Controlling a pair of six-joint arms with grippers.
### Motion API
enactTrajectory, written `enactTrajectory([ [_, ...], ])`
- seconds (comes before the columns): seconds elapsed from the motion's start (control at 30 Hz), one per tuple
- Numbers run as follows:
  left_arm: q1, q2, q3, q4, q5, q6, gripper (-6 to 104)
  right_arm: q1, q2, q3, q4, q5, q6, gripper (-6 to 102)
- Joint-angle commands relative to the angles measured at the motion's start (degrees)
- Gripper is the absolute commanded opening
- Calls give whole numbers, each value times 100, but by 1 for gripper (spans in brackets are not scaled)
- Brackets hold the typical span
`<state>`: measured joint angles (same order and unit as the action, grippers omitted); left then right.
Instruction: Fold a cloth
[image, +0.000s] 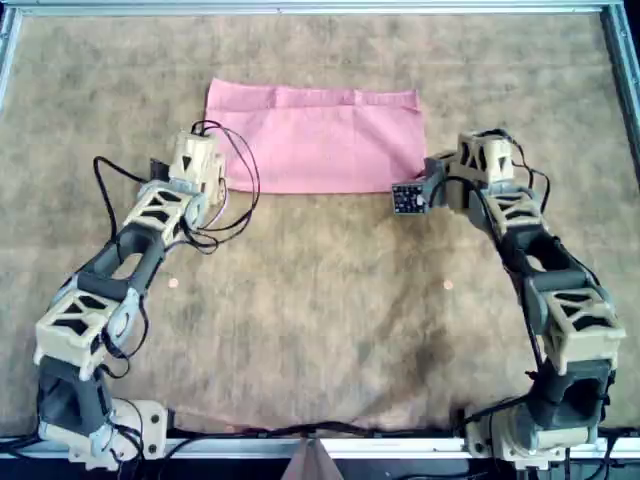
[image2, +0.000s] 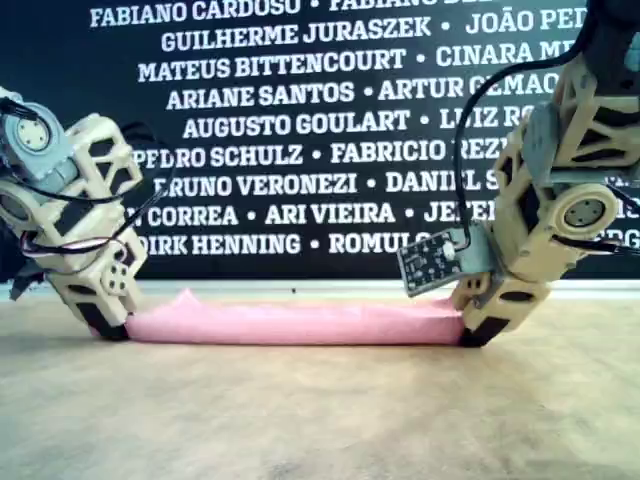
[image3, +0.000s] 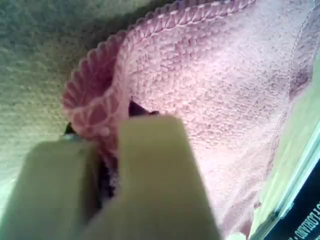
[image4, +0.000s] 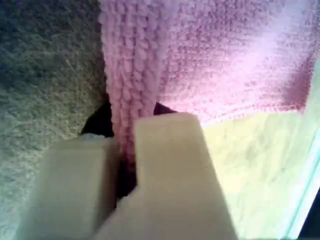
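The pink cloth (image: 315, 138) lies flat as a wide rectangle, doubled over, on the mottled brown mat (image: 320, 300) that covers the desk, toward the far side in the overhead view. The left pincer (image3: 107, 165) is clamped on the cloth's stitched, ruffled corner, fabric bunched between its pale fingers (image3: 155, 170); in the overhead view this is the cloth's near left corner, where the left arm (image: 130, 260) reaches in. The right pincer (image4: 122, 160) is closed on a pinched ridge of cloth at the near right corner in the overhead view, beside a small dark circuit board (image: 408, 198) on the right arm (image: 530, 250). In the exterior view both pincers press low at the cloth's two ends, before a black wall (image2: 300, 120) of white names.
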<state>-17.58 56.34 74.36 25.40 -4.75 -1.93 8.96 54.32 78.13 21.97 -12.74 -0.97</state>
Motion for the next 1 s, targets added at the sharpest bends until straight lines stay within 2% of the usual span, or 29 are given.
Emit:
enactTrajectory([
  [0.0,70,149,-149,-79,35,26,0,-105,308,-272,-9,-26,-18,-2],
  [0.4,62,202,44,35,35,44,0,-9,984,-132,879,-62,-26,-2],
  [0.97,35,2558,2443,35,44,44,0,0,2285,1529,949,-70,-35,-2],
])
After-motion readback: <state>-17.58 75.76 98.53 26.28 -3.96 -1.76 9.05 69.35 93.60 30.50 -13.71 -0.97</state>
